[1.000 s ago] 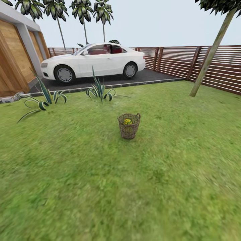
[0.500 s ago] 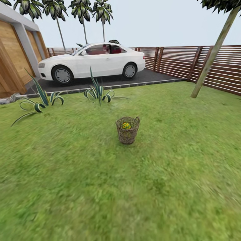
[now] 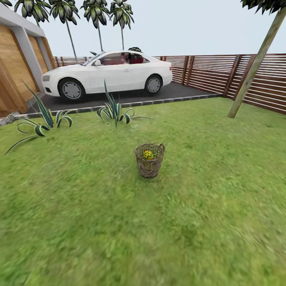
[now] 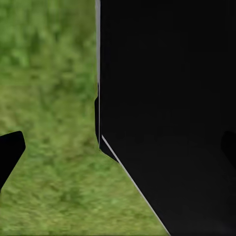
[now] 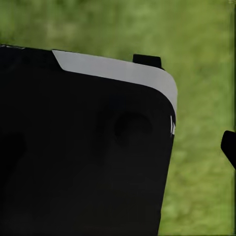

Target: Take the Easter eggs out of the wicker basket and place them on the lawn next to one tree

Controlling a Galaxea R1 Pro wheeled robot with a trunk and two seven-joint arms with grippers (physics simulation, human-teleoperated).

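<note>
The wicker basket [image 3: 149, 161] stands upright on the lawn [image 3: 119, 222], straight ahead of me at middle distance, with one yellow patterned Easter egg [image 3: 148, 154] showing inside; I cannot see the others. Over the last second it has slid lower and grown in my head view, so I judge the base is closing in. The tree [image 3: 254, 67] leans far right by the fence [image 3: 206, 73]; white car [image 3: 107, 73] far left. Both pincers are open.
</note>
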